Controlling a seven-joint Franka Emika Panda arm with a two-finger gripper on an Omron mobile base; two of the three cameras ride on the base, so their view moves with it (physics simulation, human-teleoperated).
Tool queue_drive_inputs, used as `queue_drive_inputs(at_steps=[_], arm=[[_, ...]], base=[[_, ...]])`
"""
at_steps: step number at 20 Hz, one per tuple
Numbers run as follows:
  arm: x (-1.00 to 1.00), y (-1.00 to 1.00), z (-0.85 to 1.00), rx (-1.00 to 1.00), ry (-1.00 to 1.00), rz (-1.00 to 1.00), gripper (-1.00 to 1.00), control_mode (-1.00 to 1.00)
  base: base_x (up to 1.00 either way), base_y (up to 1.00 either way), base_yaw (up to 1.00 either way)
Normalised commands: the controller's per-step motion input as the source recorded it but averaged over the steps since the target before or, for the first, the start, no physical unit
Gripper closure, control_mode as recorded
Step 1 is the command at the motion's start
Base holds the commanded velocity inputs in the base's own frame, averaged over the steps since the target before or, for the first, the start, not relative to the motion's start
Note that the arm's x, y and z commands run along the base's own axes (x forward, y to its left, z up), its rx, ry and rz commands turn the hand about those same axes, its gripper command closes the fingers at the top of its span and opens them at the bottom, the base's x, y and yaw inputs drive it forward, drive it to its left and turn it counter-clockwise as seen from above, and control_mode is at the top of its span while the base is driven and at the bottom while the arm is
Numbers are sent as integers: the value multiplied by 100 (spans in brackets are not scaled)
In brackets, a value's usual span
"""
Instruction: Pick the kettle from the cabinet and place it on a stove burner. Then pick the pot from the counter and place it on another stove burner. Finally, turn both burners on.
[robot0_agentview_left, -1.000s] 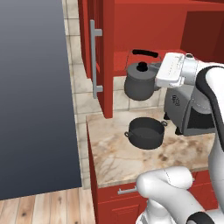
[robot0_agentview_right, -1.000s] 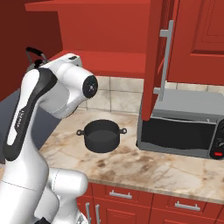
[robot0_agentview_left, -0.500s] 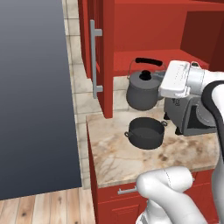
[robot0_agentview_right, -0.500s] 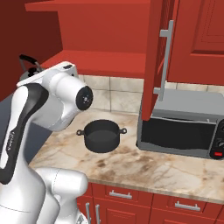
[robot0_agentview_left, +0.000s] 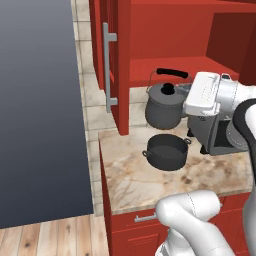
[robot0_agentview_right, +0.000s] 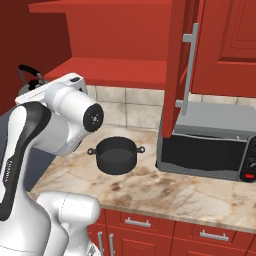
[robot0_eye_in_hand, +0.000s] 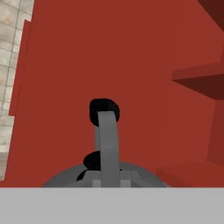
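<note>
The dark grey kettle (robot0_agentview_left: 163, 106) hangs in the air in front of the open red cabinet (robot0_agentview_left: 170, 64), just above the black pot (robot0_agentview_left: 167, 151). My gripper (robot0_agentview_left: 188, 81) is shut on the right end of its black arched handle; the fingertips are hidden behind the white hand. In the hand view the kettle's handle (robot0_eye_in_hand: 107, 140) rises from the bottom against the cabinet's red inside. From the right, the kettle (robot0_agentview_right: 28, 86) peeks out behind my arm, and the pot (robot0_agentview_right: 116, 156) sits on the marbled counter (robot0_agentview_right: 165, 192). The stove burners are out of view.
The cabinet's open door with its long grey bar handle (robot0_agentview_left: 107, 67) stands just left of the kettle. A microwave (robot0_agentview_right: 215, 145) sits on the counter right of the pot. A tall dark grey panel (robot0_agentview_left: 40, 110) fills the left.
The kettle has come out from the cabinet shelf with my hand, moving a little right and lower over the pot. The pot has not moved.
</note>
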Motion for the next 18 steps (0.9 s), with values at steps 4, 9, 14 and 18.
queue_drive_inputs(at_steps=[4, 9, 14, 18], arm=[[-25, 0, 0, 1, 0, -2, 100, -100], [-6, 0, 0, 0, 0, 0, 100, -100], [0, 0, 0, 0, 0, 0, 100, 100], [0, 0, 0, 0, 0, 0, 100, 100]], base=[[0, 0, 0], [0, 0, 0], [-30, 0, -2], [-73, 0, -8]])
